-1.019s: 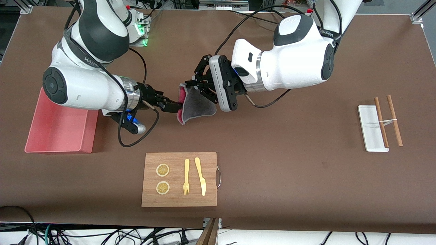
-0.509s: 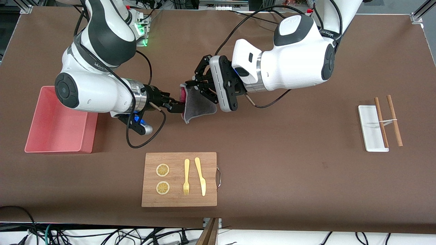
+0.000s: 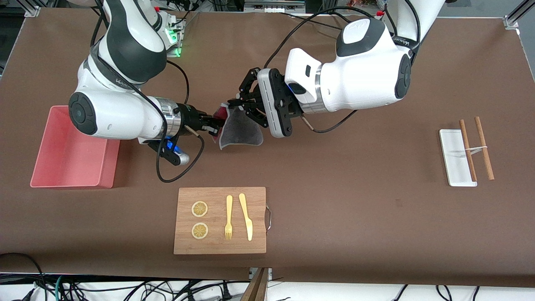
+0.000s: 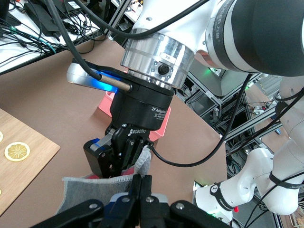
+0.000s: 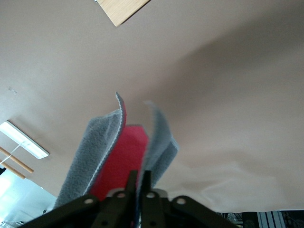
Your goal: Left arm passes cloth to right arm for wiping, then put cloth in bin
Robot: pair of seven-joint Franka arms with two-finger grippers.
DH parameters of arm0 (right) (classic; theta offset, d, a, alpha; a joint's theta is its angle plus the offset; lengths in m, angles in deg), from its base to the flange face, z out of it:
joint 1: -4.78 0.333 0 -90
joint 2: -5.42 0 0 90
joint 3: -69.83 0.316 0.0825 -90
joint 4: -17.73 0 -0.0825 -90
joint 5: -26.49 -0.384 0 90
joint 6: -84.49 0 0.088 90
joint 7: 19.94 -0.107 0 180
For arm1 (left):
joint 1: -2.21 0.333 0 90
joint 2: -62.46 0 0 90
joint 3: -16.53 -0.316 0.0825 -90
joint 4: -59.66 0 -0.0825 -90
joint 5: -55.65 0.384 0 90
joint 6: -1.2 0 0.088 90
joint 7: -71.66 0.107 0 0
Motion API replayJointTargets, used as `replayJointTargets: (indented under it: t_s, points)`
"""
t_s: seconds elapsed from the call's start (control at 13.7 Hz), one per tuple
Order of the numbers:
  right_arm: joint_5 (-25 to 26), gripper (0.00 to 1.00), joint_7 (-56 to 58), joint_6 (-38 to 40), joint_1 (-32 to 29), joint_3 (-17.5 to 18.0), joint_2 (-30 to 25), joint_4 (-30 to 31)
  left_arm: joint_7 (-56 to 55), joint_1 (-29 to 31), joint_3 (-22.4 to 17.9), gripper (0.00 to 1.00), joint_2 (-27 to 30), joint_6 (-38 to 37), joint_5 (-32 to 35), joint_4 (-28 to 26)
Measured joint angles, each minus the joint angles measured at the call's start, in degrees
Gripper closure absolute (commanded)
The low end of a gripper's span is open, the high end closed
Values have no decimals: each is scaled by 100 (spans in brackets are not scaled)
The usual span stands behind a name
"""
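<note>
Midair, left tool and right tool both clamping cloth edges.

You've got the cloth up off the table, hanging between both sets of fingers: dark grey face out, red-pink face folded inside. The left gripper pinches its top edge, fingers clamped together on the hem. The right gripper has clamped on the cloth's side edge, fingers meeting on the red-pink fold. In the right wrist view the cloth drapes away from the fingertips in two grey flaps with red between. The bin, pink, open-topped, sits on the table at the right arm's end, well apart from both sets of fingers.
</note>
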Motion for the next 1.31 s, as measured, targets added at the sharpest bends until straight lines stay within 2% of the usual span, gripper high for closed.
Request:
replayJointTargets:
  t_s: [0.29, 0.36, 0.44, 0.95, 1.31]
  points:
    - [0, 100, 1, 0, -47, -54, -1, -1, 0, 4, 0, 100, 0, 0, 0, 0]
    - [-1, 100, 1, 0, -60, -85, -3, -2, 0, 4, 0, 90, 0, 0, 0, 0]
    - [-3, 100, 1, 0, -70, -134, -6, -5, 0, 4, 0, 1, -1, 0, 0, -1]
    - [2, 100, 111, 15, -97, -280, 6, 242, 0, 18, 0, 0, 4, 0, 0, 10]
    - [103, 100, 193, -179, -18, -77, 319, 489, -29, 214, -31, 0, 164, -99, 27, 7]
